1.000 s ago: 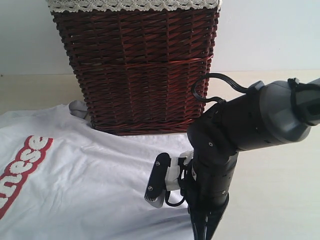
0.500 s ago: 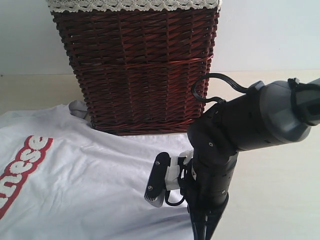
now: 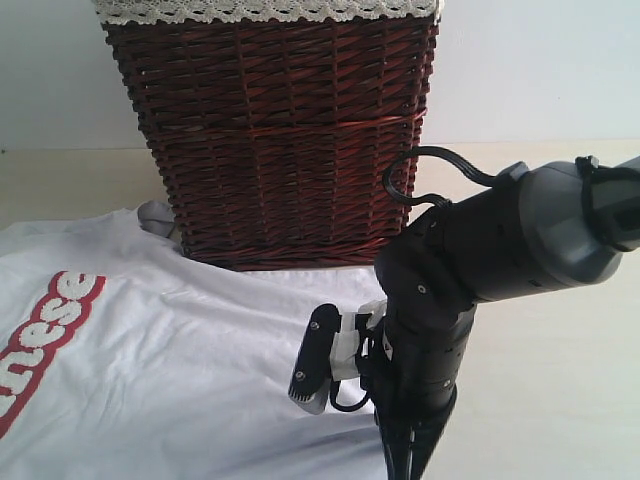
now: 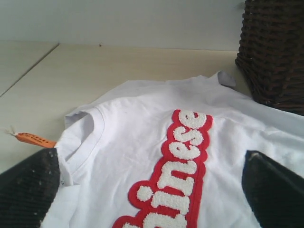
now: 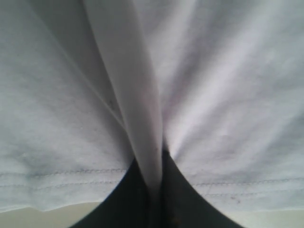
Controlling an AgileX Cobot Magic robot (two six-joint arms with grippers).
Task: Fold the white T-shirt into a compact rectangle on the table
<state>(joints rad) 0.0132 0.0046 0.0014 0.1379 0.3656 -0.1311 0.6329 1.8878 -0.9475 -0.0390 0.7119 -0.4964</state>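
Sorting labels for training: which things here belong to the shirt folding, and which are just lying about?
In the job: white T-shirt; table; right gripper, shut on a fold of the shirt; left gripper, open above it.
Lying about: brown wicker basket; its lace-trimmed liner.

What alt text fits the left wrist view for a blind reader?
A white T-shirt lies spread on the table, its red patch of fuzzy white letters facing up. An orange carrot-like thing lies by the collar, a wicker basket stands beside the shirt, and the open left hand frames the view.
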